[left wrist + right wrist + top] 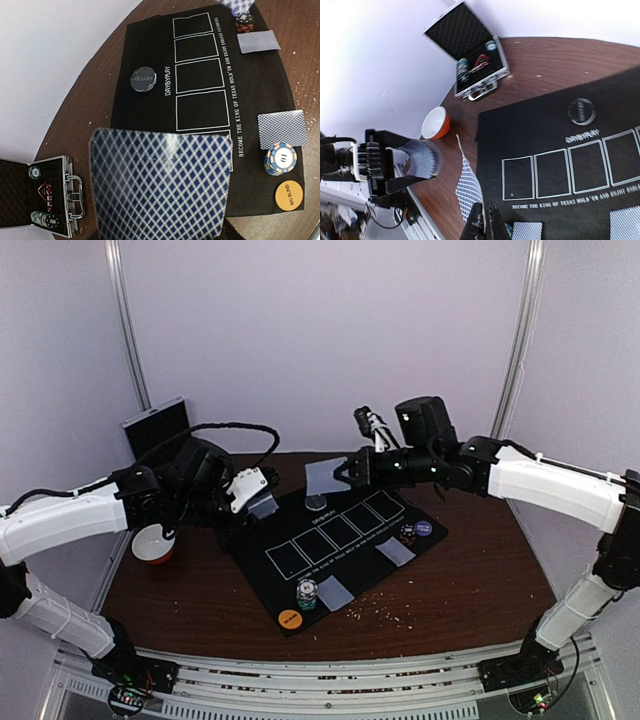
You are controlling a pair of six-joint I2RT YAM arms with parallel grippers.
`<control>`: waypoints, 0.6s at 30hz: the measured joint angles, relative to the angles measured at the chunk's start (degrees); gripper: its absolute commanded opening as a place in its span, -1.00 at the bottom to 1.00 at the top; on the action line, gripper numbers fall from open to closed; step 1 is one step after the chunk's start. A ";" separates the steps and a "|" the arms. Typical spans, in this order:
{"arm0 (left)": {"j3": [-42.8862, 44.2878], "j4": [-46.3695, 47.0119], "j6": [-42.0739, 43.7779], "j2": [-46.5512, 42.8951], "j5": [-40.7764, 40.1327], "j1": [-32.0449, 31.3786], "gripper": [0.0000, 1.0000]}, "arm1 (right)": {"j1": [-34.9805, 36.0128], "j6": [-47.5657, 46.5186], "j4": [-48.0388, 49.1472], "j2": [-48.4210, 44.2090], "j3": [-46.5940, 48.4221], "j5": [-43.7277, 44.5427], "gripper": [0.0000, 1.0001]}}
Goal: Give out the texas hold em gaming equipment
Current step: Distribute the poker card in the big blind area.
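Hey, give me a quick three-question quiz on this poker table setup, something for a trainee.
1. True or false: a card lies inside one of the outlined boxes on the black mat.
2. The orange disc reads: A Dealer, B Big Blind, C Small Blind?
3. Fill in: the left pincer and the right pincer each grip one ____.
Key: 1 false; 2 B; 3 card.

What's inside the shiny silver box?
Poker chips and a red thing lie in the open silver case. The red thing is too blurry to name, and whatever lies beneath the chips is hidden.
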 measured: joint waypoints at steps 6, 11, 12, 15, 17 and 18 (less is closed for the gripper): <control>-0.26 1.22 -3.85 1.38 -4.00 0.22 -0.05 | -0.74 24.50 15.78 -13.03 -28.13 10.25 -1.00; -1.68 1.70 -6.45 1.99 -6.14 0.26 -0.05 | 6.47 42.56 20.02 -14.69 -43.39 20.46 -1.00; -2.01 1.95 -6.86 1.99 -6.25 0.26 -0.05 | 8.11 45.86 20.39 -14.71 -44.72 22.23 -1.00; -3.02 2.56 -7.50 1.70 -6.27 0.26 -0.04 | 12.41 53.94 22.18 -14.69 -46.47 26.84 -1.00; -3.93 2.99 -7.65 0.94 -6.29 0.26 -0.04 | 15.28 59.32 23.82 -14.32 -46.77 30.12 -1.00; -4.39 3.15 -7.65 0.37 -6.32 0.26 -0.04 | 16.74 61.68 24.74 -13.81 -46.75 31.63 -1.00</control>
